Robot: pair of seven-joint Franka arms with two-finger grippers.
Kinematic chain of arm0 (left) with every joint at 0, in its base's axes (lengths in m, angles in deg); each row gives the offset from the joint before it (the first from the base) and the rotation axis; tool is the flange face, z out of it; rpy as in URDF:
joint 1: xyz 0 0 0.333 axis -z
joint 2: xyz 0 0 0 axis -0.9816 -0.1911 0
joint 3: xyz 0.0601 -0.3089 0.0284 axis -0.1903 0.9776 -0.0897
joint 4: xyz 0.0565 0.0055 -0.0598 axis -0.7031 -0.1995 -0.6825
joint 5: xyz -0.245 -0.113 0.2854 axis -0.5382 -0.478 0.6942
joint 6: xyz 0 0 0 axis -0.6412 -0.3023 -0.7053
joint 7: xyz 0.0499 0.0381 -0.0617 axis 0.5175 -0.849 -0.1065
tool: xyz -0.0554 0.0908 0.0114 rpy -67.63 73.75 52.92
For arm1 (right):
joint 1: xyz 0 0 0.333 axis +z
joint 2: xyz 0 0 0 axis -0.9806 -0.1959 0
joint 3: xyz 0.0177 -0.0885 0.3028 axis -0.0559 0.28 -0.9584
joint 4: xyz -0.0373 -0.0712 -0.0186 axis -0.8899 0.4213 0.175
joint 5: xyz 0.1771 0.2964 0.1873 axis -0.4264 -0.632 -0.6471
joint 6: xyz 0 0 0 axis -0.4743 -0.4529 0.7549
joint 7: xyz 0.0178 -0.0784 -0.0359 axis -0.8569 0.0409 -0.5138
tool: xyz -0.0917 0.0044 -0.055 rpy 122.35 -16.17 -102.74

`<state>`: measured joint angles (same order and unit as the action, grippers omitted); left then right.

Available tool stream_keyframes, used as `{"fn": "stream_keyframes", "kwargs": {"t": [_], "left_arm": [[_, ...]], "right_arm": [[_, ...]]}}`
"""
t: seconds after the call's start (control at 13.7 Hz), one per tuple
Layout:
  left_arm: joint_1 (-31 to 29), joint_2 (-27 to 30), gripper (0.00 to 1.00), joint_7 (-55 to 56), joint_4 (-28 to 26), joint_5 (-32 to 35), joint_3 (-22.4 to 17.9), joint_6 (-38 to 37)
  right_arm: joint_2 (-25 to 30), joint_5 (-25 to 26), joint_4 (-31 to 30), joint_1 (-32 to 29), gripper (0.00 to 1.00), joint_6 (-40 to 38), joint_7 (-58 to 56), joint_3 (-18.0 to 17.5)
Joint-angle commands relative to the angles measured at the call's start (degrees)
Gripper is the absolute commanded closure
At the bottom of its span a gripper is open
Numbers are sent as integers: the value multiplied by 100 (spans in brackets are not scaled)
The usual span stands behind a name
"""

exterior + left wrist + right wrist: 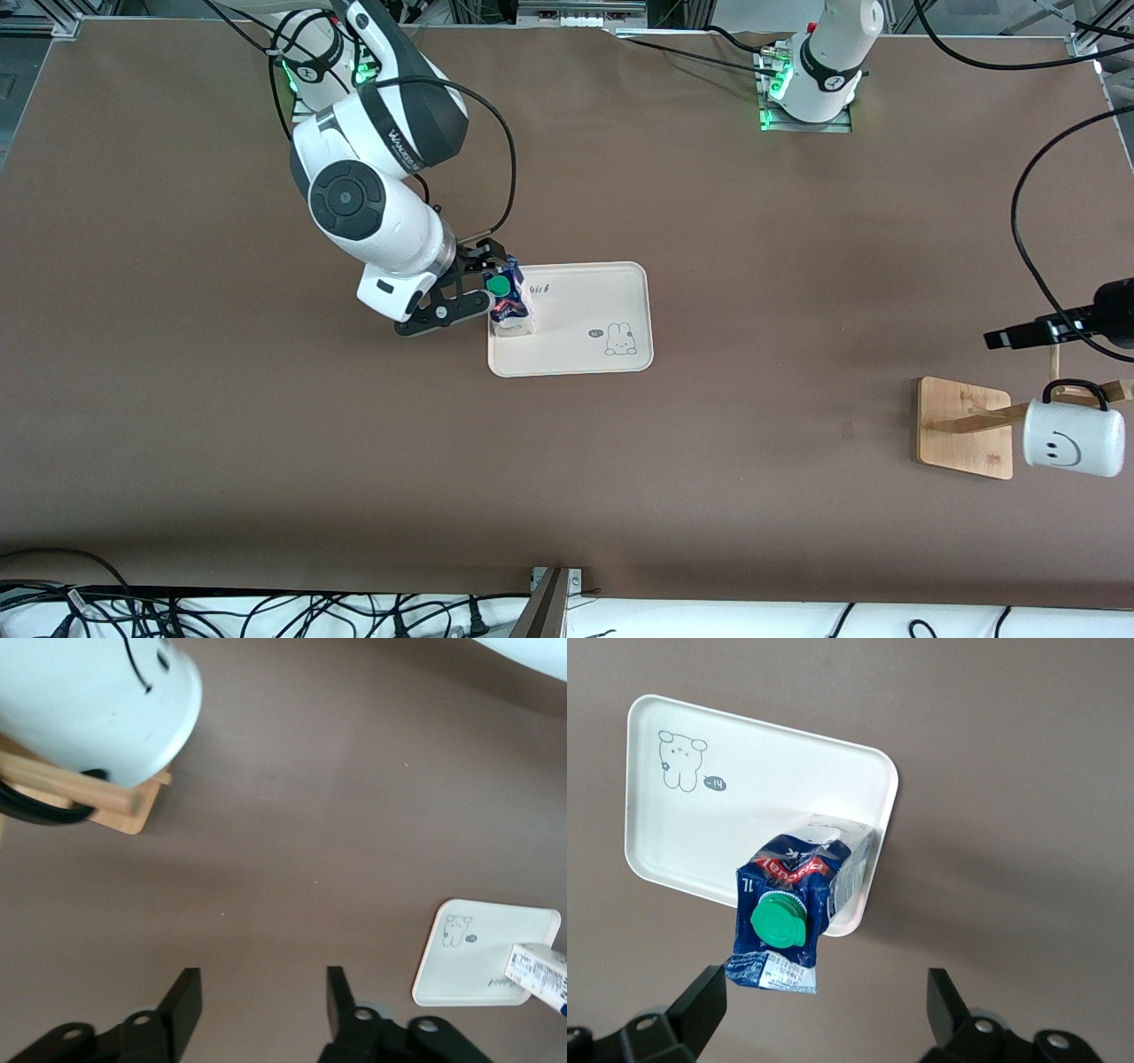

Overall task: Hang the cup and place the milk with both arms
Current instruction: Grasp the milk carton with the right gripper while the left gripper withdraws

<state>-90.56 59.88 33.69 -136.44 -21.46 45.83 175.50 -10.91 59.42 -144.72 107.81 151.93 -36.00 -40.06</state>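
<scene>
The milk (pixel 509 301) stands upright on the corner of the white tray (pixel 585 319) toward the right arm's end. My right gripper (pixel 483 282) hovers open just off that corner. In the right wrist view the milk (pixel 793 904) sits ahead of the right gripper (pixel 827 988), with nothing between its fingers. The cup (pixel 1072 439) hangs by its black handle on a peg of the wooden rack (pixel 966 425). My left gripper (pixel 999 338) is over the rack, open and apart from the cup. In the left wrist view the cup (pixel 97 700) is well clear of the left gripper (pixel 263 988).
The tray (pixel 744 788) has a rabbit drawing and bare room beside the milk. The rack's base (pixel 124 811) sits near the table edge at the left arm's end. Black cables (pixel 1028 239) run over the table near the left arm.
</scene>
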Motion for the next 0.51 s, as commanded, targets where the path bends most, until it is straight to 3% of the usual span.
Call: {"fn": "stream_keyframes", "kwargs": {"t": [0.0, 0.15, 0.44], "left_arm": [[575, 282, 0, -60, 45, 871, 7, -216], [963, 362, 0, -60, 45, 1522, 7, -225], [1026, 502, 0, -86, -43, 1595, 42, -277]], "right_arm": [[-212, 13, 22, 174, 0, 25, 20, 50], [-256, -31, 30, 262, 0, 122, 99, 50], [-256, -181, 30, 236, 0, 149, 99, 50]]}}
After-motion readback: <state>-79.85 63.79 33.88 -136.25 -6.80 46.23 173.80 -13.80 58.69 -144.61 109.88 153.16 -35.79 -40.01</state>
